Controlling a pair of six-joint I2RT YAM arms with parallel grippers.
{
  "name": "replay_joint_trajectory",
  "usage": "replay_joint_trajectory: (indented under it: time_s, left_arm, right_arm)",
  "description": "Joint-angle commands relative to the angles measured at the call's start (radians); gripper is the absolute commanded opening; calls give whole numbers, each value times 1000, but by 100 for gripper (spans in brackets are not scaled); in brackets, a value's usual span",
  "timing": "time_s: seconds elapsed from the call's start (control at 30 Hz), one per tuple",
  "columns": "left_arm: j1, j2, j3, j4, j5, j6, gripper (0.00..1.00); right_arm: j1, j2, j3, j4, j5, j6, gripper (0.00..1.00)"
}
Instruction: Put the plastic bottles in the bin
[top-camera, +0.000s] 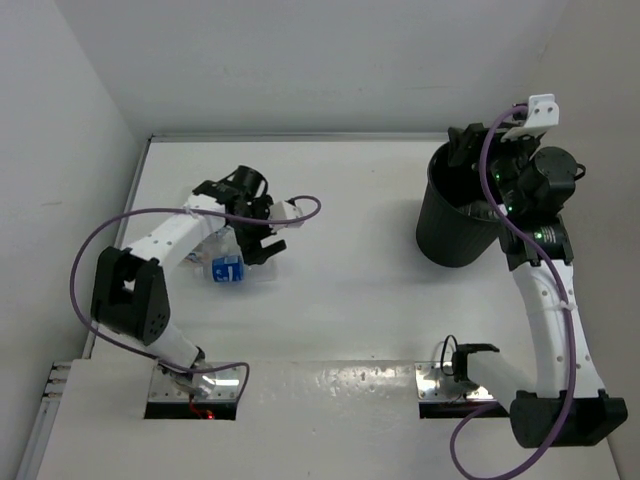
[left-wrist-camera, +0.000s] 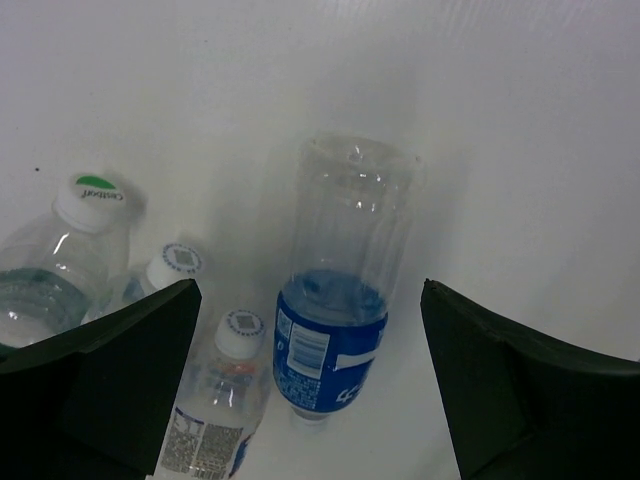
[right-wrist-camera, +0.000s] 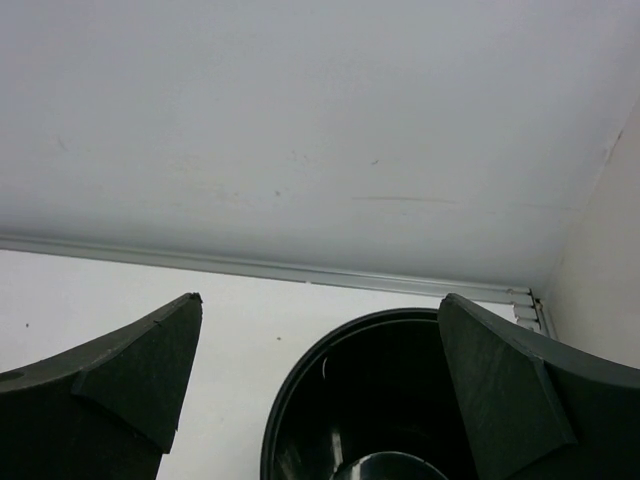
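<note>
**Top view.** The left arm (top-camera: 165, 240) bends out from its base toward the middle of the bench (top-camera: 350, 300). Its left claw (top-camera: 260, 245) points down over the plastic bottles. The arm hides most of them, and only a blue-labelled bottle (top-camera: 229, 270) reads clearly. The right arm (top-camera: 548, 300) stands tall along the right side, with its wrist bent over the black bin (top-camera: 450, 235) at the far right. Its dark end merges with the bin's rim and is hard to make out.

**Left wrist view.** The left claw's fingers stand wide apart and hold nothing. The blue-labelled bottle lies on the bench between them, neck toward the camera, touching neither finger. Just beside it lies a small white-capped bottle (left-wrist-camera: 225, 390), cut off by the lower edge. A green-capped bottle (left-wrist-camera: 60, 270) is partly hidden behind one finger. The body of a second white cap (left-wrist-camera: 181, 260) is mostly hidden.

**Right wrist view.** The right claw (right-wrist-camera: 320, 300) is spread and empty above the bin's open mouth. The lower edge cuts the bin off. A pale glint inside cannot be identified.
</note>
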Motion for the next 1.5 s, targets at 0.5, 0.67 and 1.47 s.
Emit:
replay_joint_trajectory:
  time_s: [0.5,0.67,1.47]
  left_arm:
    - [-91,268,-15,140,-221,-105,84]
    - [-91,290,22,140,-182,-135,62]
    - [92,112,326,1419,803,-1764,23]
  right_arm:
    - [65,-38,72,-136,-20,-29,100]
    - [74,-37,79,-133,-20,-28,100]
    - [451,176,185,-109,-382,43,95]
